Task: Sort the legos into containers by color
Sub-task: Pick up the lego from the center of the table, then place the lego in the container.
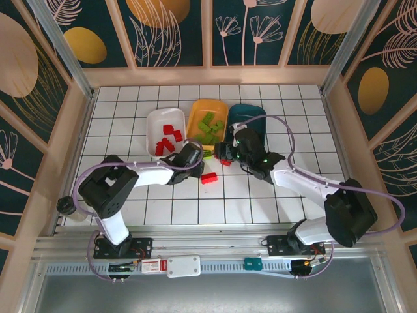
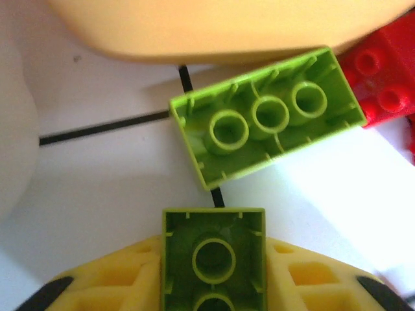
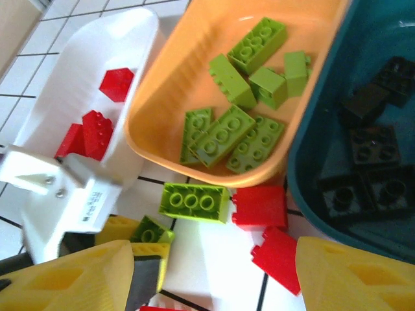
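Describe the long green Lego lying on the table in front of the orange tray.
Lime green glossy plastic brick, long and narrow, lying upside down: hollow underside up, three round tubes in a row. It rests flat on the white table, just outside the orange tray's rim. One short end meets a red brick.

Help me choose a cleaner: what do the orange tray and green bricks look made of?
Orange tray: seemingly moulded plastic, smooth with a soft sheen and a rounded rim. Green bricks: hard plastic, fairly glossy, with crisp moulded studs and hollow ribbed undersides. The exact plastic can't be told.
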